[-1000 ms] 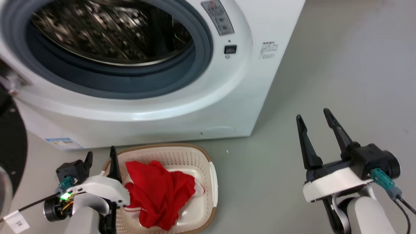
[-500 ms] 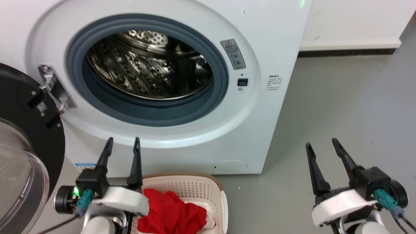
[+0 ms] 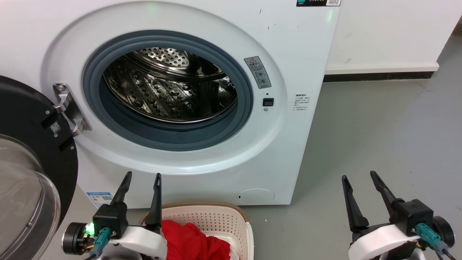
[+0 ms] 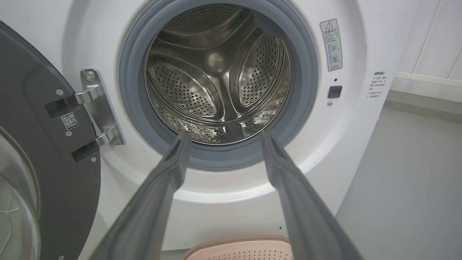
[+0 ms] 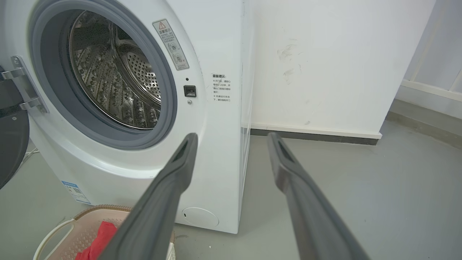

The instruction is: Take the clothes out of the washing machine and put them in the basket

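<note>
Ok so here's the scene: the washing machine [image 3: 299, 144] has its door [image 3: 29, 122] swung wide open to the left on its metal hinge [image 3: 68, 108]. You can look straight into the drum [image 3: 169, 94], all shiny perforated steel inside the grey rubber ring [image 3: 173, 139]. The basket [image 3: 205, 218] sits on the grey floor [image 3: 379, 137] right in front of the machine's base, just below the opening. The clothes [image 3: 191, 242] are in it, a bunched-up pile of bright red fabric, partly hidden behind the left wrist and cut off by the bottom of the head view. The left gripper [image 3: 143, 175] hangs by the basket's left side with its fingers spread wide and nothing between them. From its own wrist camera the two fingers frame the lower lip of the drum opening. The right gripper [image 3: 358, 175] is well off to the right over bare floor, jaws also wide apart and holding nothing. Its wrist view points at the machine's right front corner and the white wall [image 3: 382, 32] behind it, with a bit of the basket and red cloth showing at the lower left.
</note>
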Robot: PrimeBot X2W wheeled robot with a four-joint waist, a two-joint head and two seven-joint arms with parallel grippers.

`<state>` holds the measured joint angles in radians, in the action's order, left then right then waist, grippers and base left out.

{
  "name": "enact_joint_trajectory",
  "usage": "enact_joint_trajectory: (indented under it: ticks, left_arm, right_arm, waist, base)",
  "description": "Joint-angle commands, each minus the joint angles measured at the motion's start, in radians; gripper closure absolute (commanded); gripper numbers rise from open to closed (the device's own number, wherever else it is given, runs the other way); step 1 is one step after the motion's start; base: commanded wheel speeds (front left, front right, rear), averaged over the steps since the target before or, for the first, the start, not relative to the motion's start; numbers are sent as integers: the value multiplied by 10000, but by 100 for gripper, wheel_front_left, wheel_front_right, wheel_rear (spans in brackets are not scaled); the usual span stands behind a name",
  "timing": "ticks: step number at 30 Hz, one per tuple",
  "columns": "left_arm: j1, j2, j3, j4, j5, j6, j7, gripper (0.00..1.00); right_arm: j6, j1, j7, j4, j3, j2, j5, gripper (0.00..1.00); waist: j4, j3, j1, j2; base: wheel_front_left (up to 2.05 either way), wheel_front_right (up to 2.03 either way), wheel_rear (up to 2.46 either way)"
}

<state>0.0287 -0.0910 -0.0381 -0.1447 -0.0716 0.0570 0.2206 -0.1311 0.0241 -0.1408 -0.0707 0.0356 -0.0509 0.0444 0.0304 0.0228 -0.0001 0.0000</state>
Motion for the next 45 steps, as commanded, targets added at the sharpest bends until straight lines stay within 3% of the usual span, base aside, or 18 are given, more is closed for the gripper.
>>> enact_joint_trajectory:
  ticks: [1,26,27,30,45]
  left_arm:
    - [-62,-56,-34,53,29,-49,-49,0]
    - [-117,-244,-101,139,-224,-267,-194,0]
    - [-15,-227,-108,113,-211,-235,-167,100]
    - [-12,-196,-76,-120,-341,-209,-226,100]
    - [162,-87,237,-285,-3181,-31,-837,100]
  right_arm:
    - [7,148,-19,48,-21,14,27,0]
    - [7,156,-82,-39,112,14,143,0]
    - [0,19,-38,-24,103,0,109,100]
    - [-2,67,-37,-176,132,0,236,100]
    - [-1,-230,289,-457,24,-174,3367,100]
  waist:
    - [-20,2,1,0]
    - [32,-86,1,0]
    - [34,-86,2,0]
    - [32,-89,1,0]
    - [-7,-108,1,0]
  base:
    - [0,0,0]
    - [0,0,0]
    - [0,0,0]
    - [0,0,0]
    - [0,0,0]
